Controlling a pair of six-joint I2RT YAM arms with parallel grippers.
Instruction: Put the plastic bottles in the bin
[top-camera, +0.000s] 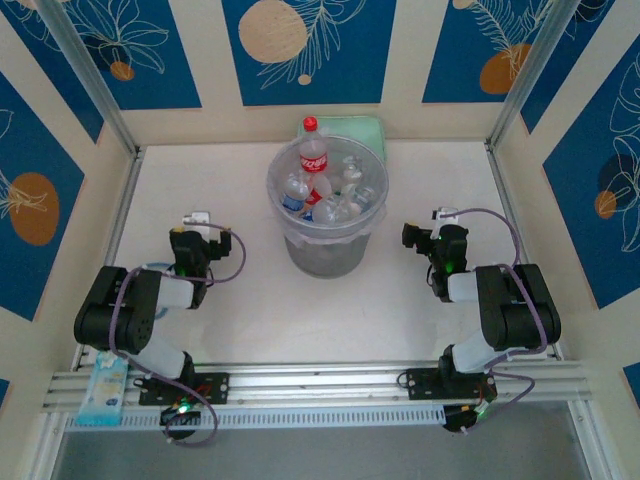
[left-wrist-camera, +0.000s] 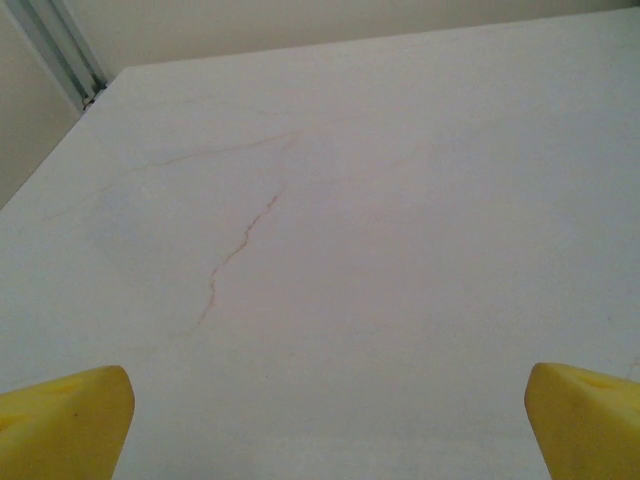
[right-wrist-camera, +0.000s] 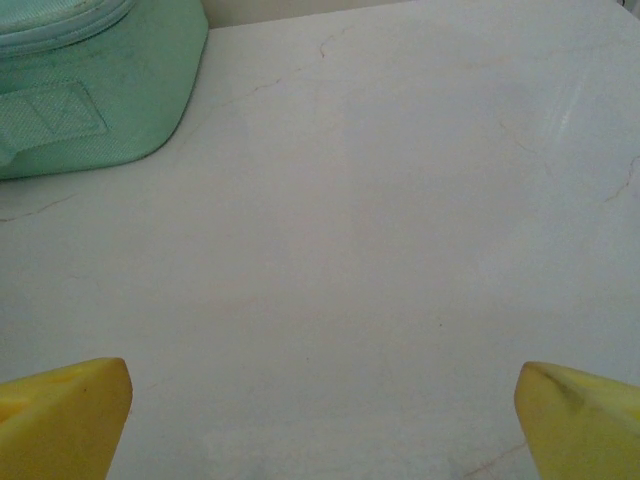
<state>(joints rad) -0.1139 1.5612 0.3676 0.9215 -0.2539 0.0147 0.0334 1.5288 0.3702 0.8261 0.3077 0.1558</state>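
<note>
From above, the bin (top-camera: 326, 252) is standing on the white table (top-camera: 250, 310) between the two arms, towards the far side, and the plastic bottles (top-camera: 335, 195) are lying heaped inside it, filling it to the rim. One red-capped bottle (top-camera: 313, 152) with a red label is sticking up above the rim at the far edge. A mint-green case (top-camera: 368, 129) is lying just behind the bin, partly hidden by it. The left gripper (top-camera: 199, 224) is hanging over the table to the left of the bin, well apart from it, and the right gripper (top-camera: 441, 224) is doing the same on the right; from this height I cannot tell how their jaws are standing. A blue packet (top-camera: 103, 388) is resting on the rail at the near left. In the left wrist view, the left gripper (left-wrist-camera: 325, 420) is standing wide open, its yellow fingertips (left-wrist-camera: 65, 420) showing at the two lower corners with bare table (left-wrist-camera: 380, 180) between them, crossed by a thin reddish vein (left-wrist-camera: 235, 255); it is holding nothing. In the right wrist view, the right gripper (right-wrist-camera: 320, 415) is likewise gaping wide and gripping nothing, its yellow fingertips (right-wrist-camera: 580, 415) framing bare table (right-wrist-camera: 400, 200), while the mint-green case (right-wrist-camera: 95, 95) is lying at the upper left, clear of the fingers.
</note>
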